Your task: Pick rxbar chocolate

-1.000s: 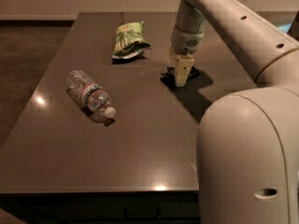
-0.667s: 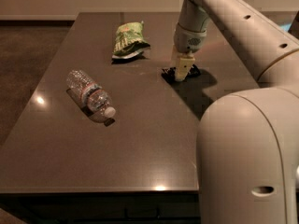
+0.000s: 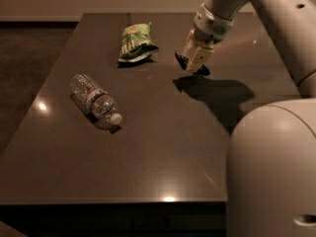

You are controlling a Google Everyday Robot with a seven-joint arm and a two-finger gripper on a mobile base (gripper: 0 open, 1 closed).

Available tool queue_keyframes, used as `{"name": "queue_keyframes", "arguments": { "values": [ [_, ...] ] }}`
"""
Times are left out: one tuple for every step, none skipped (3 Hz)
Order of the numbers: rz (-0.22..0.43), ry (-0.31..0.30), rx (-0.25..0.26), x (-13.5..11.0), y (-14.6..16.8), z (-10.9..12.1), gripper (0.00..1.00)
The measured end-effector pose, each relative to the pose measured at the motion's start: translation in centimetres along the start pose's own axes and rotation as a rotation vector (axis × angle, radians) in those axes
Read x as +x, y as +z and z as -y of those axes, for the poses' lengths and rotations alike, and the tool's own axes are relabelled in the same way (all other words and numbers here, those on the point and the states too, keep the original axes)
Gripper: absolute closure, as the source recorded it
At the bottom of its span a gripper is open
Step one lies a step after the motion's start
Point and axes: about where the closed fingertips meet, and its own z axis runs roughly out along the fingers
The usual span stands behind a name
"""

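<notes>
Counted one clear plastic water bottle (image 3: 95,101), one green chip bag (image 3: 136,42) and one rxbar chocolate (image 3: 180,59): three loose items, each kind once. Noted one white cap (image 3: 116,118) on the bottle. Found one dark table (image 3: 163,147). Tallied one robot arm (image 3: 266,14) ending in one gripper (image 3: 196,63), up over the table's far right part, right of the chip bag, clamped on the single rxbar chocolate. Made out one rounded white robot body (image 3: 274,172) at near right.

End effector (image 3: 196,63) around rxbar chocolate (image 3: 180,61), above table (image 3: 148,157).
</notes>
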Motion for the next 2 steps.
{"name": "queue_keyframes", "arguments": {
  "values": [
    [0.108,-0.030,0.068,-2.6,-4.2,-0.4,1.00],
    [0.177,-0.074,0.130,-5.2,-8.2,-0.9,1.00]
  ]
}}
